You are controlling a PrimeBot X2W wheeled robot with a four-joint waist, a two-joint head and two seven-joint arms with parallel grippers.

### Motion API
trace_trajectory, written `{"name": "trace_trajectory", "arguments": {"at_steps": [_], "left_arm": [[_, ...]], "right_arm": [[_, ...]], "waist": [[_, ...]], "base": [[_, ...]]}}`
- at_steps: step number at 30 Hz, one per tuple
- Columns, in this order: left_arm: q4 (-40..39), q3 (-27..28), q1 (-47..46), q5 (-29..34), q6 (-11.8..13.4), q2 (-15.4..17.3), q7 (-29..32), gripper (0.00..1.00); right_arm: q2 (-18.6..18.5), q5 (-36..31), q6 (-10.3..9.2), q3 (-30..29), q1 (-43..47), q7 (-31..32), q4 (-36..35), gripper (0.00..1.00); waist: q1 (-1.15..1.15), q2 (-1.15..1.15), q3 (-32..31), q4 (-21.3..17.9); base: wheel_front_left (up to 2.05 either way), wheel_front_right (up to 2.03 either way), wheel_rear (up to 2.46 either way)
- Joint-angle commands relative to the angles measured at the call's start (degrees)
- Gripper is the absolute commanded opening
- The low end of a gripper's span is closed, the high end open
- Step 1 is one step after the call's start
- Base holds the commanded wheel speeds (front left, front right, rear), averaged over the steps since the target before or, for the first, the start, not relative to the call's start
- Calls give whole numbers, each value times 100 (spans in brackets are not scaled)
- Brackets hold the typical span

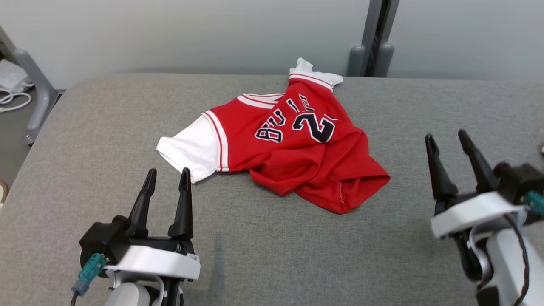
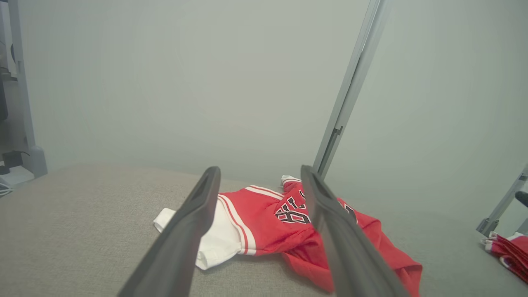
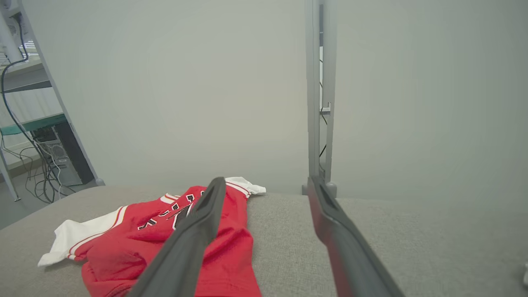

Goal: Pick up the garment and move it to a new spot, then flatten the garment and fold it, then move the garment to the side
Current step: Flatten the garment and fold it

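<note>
grey table [image 1: 297, 255], second red garment [image 2: 506, 250]

grey fabric table [image 1: 106, 140]: crumpled jersey [image 1: 293, 144] lies near far edge; red cloth [image 2: 507, 251] well apart.

We record the shirt [image 1: 297, 157] lying crumpled on the grey table [image 1: 93, 140], toward the far middle. Its red body is bunched and folded over itself, with the black, white-outlined letters and number facing up. One white sleeve lies flat to the left, and the other sits at the far end.
</note>
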Motion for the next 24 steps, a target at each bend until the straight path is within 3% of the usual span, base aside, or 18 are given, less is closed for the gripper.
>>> {"name": "trace_trajectory", "arguments": {"at_steps": [1,6,11,20,24], "left_arm": [[9,26,84,48,-37,24,0,100],[38,-2,268,46,-47,25,0,100],[77,-33,342,51,-79,24,0,100],[71,-233,210,-19,-71,25,0,100],[100,-379,138,-61,-58,24,0,100]], "right_arm": [[106,-84,-1,-120,232,-7,-125,100],[525,-345,0,-399,894,-8,-422,100],[675,-452,0,-288,1063,-8,-455,100],[742,-95,0,440,702,285,-32,100],[779,203,0,627,236,650,543,100]], "waist": [[0,0,-85,-63],[0,0,-186,-108],[0,0,-252,-94],[0,0,-126,238],[0,0,82,555]], "base": [[0,0,0],[0,0,0],[0,0,0],[0,0,0],[0,0,0]]}}
